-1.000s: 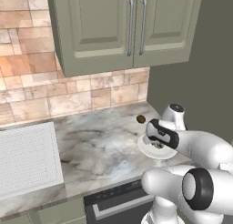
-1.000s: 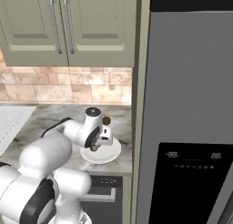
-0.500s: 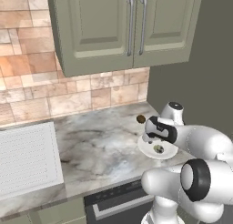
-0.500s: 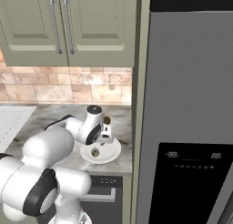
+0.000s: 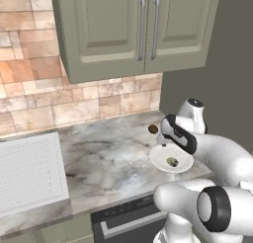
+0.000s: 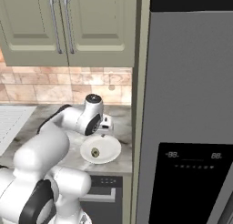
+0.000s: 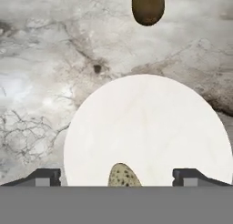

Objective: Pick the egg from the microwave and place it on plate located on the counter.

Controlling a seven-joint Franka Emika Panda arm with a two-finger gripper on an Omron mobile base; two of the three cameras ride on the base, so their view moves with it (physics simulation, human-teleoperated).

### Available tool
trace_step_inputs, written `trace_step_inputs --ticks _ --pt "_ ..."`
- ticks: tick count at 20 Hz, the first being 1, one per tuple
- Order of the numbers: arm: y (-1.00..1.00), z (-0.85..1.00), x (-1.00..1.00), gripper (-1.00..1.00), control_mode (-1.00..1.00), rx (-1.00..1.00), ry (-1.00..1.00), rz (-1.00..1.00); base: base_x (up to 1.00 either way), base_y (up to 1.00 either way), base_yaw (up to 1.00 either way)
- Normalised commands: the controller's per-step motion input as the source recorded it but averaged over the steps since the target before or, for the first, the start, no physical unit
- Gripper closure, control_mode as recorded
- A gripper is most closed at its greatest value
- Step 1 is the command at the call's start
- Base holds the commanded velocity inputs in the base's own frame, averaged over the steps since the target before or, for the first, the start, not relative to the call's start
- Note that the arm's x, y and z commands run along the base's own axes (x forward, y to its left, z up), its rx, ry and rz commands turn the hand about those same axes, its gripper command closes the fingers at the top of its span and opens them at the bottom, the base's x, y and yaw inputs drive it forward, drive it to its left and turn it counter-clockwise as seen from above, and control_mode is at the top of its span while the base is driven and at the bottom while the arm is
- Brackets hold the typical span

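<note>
**Desk:** Where is the egg?

**Operator:** I see the egg [image 5: 172, 161] lying on the plate [image 5: 184, 164], a little off the middle. From the right base view it is the small mottled spot [image 6: 95, 152] inside the white dish [image 6: 109, 148]. In the hand view its speckled top [image 7: 123, 176] pokes up at the bottom edge, over the plate [image 7: 145, 123].

**Desk:** And the plate itself?

**Operator:** It sits flat on the counter [image 5: 106, 160], near the front edge at the right end, just left of the tall grey wall there. A white ribbed board [image 5: 27, 173] lies well apart at the far left of the counter.

**Desk:** How do the jaws stand?

**Operator:** Wide. In the hand view the gripper [image 7: 116, 177] shows its two dark fingertips [image 7: 44, 176] spread well apart, one each side of the egg, neither touching it. I hold nothing. From the left base view the gripper [image 5: 166, 149] hangs just above the far rim of the plate.

**Desk:** Anything else close by?

**Operator:** A small brown ball [image 5: 152, 129] rests on the counter just beyond the plate, toward the tiled wall. In the hand view it is the dark oval [image 7: 148, 7] at the top, clear of the plate's rim. Green cabinets [image 5: 133, 29] hang above.
</note>
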Motion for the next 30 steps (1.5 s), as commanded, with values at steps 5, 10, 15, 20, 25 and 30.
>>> trace_step_inputs --ticks 5,10,15,20,25,30 --pt "0.17 0.77 -0.54 -1.00 -1.00 0.00 -0.14 0.00 0.00 0.00 0.00" --pt "0.42 0.66 -0.69 -1.00 -1.00 -0.04 -0.08 -0.01 0.00 0.00 0.00" --pt "0.33 0.55 -0.65 -1.00 -1.00 -0.01 0.00 -0.03 0.00 0.00 0.00" --pt "0.04 0.63 -0.59 -1.00 -1.00 0.00 0.00 -0.06 0.00 0.00 0.00" --pt "-0.10 0.74 -0.55 -1.00 -1.00 0.00 -0.04 -0.05 0.00 0.00 0.00" --pt "-0.14 0.81 -0.55 -1.00 -1.00 0.00 -0.06 -0.06 0.00 0.00 0.00"
